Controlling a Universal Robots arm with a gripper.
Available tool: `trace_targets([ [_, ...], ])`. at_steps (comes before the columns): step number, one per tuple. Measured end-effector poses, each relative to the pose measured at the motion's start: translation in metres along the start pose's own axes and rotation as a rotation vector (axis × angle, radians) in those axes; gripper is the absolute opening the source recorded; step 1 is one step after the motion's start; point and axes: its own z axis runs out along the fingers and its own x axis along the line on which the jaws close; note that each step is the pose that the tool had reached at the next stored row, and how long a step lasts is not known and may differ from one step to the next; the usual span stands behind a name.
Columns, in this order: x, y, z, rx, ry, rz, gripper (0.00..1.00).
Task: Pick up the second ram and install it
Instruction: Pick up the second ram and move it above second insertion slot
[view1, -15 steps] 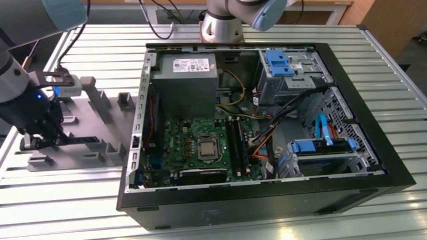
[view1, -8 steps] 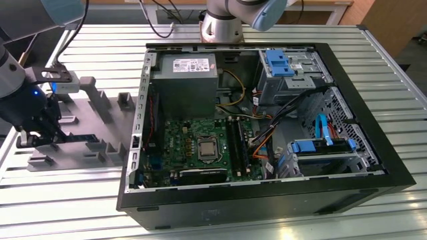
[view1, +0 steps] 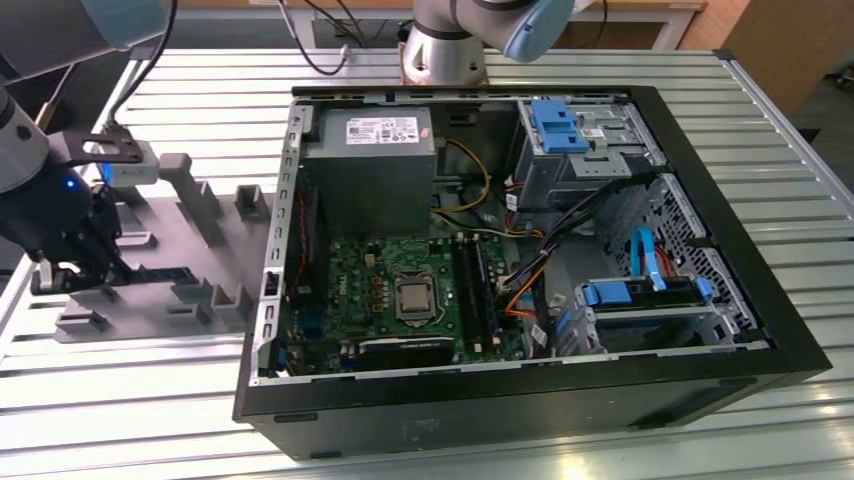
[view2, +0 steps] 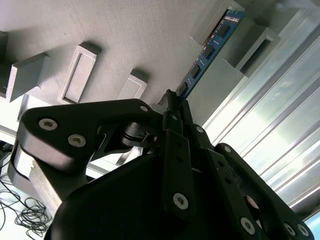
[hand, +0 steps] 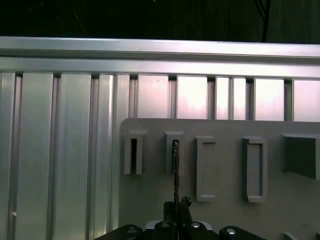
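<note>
Grey fixture plate (view1: 187, 290) lies on the slatted aluminium surface (view1: 134, 400), just beside the open computer case (view1: 534, 400). Bare slats run between the plate's edge and the surface's rim. The second ram (view2: 207, 52), a thin blue-green board with black chips, has its far end at a raised fixture slot (hand: 169, 155). The gripper (view2: 176, 101) has its fingers (view2: 185, 112) nearly together, pinching the stick's near end.

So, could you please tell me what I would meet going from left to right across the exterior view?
black claw shut on the thin circuit-board ram stick → grey plastic fixture plate → green motherboard inside the black computer case → blue plastic drive caddy
</note>
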Motion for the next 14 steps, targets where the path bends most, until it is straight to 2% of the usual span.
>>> trace_targets([
  [14,-0.0001,0.0000,-0.0025,0.0001,-0.0001,0.000,0.14],
])
